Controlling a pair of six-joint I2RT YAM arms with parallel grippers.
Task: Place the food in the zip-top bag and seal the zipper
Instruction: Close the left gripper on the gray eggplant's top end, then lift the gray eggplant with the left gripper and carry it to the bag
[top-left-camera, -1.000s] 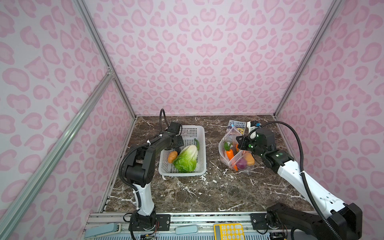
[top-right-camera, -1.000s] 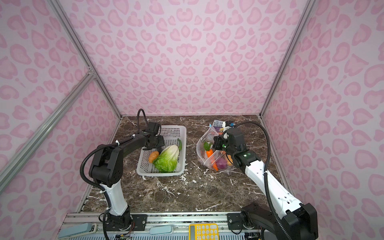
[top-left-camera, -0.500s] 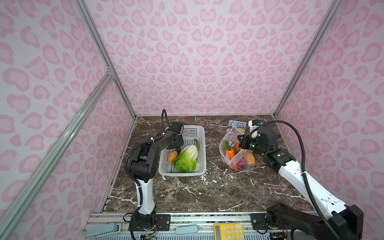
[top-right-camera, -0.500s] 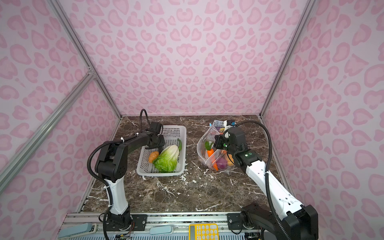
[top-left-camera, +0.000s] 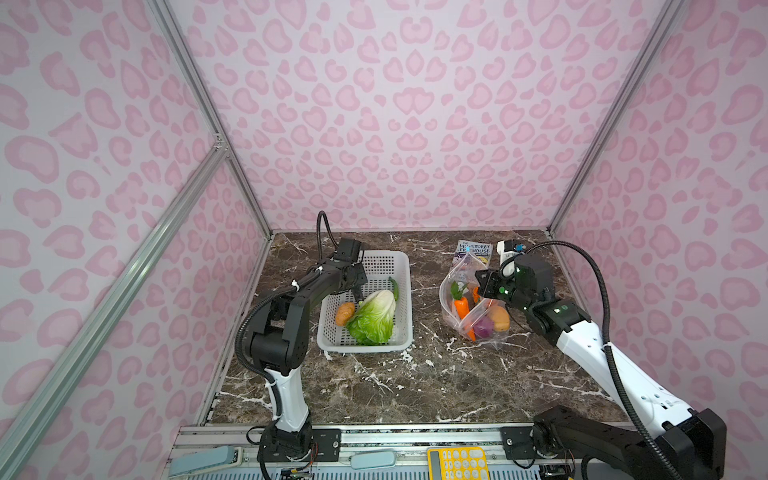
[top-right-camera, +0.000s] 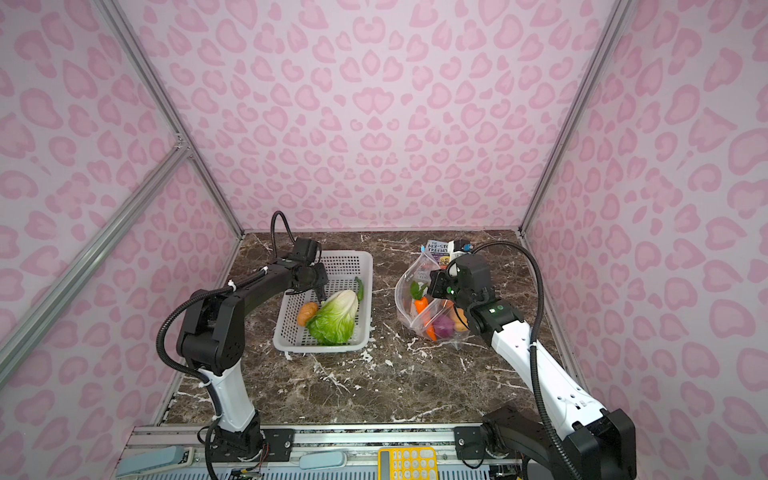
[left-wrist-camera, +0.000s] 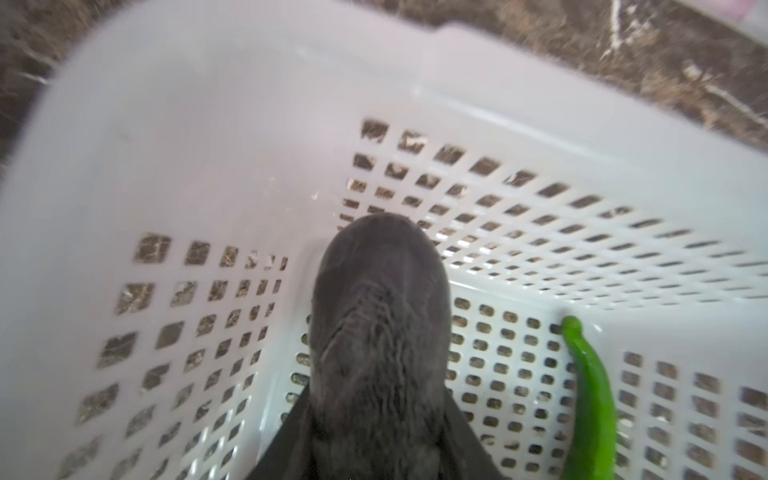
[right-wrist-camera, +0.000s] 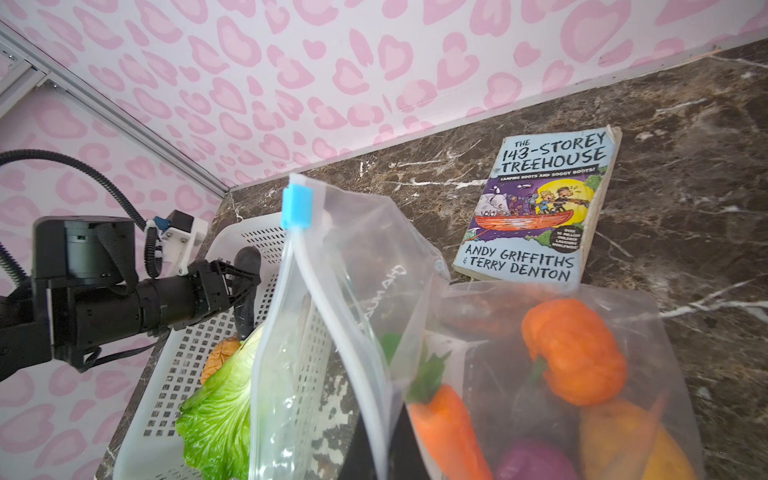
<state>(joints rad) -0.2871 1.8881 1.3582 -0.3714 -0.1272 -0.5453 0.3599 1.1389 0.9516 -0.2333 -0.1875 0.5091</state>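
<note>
The zip-top bag (top-left-camera: 478, 320) stands at the right of the table. Its bottom rests on the marble and its open mouth is lifted toward the basket, and its zipper runs near to far. The blue slider (right-wrist-camera: 296, 206) sits at the top end of the zipper (right-wrist-camera: 300, 245). The right gripper (top-left-camera: 482, 286) is clenched on the bag's mouth edge.

Inside the bag lie a carrot (top-left-camera: 462, 309) with its leaves toward the mouth, a pumpkin (right-wrist-camera: 573, 353), a purple onion (top-left-camera: 483, 328) and a potato (top-left-camera: 501, 318).

The white perforated basket (top-left-camera: 365, 348) holds the cabbage (top-left-camera: 374, 318), lengthwise with its white stem end toward the back. A second potato (top-left-camera: 345, 313) touches it, and a slim green pepper (top-left-camera: 394, 287) lies along the right wall.

The left gripper (top-left-camera: 358, 296) points down at the cabbage's stem end. Whether it grips anything cannot be told.

The table (top-left-camera: 415, 386) is dark brown marble with white veins. A paperback book (right-wrist-camera: 536, 216) lies behind the bag. The walls are pink-spotted and set in aluminium framing.
</note>
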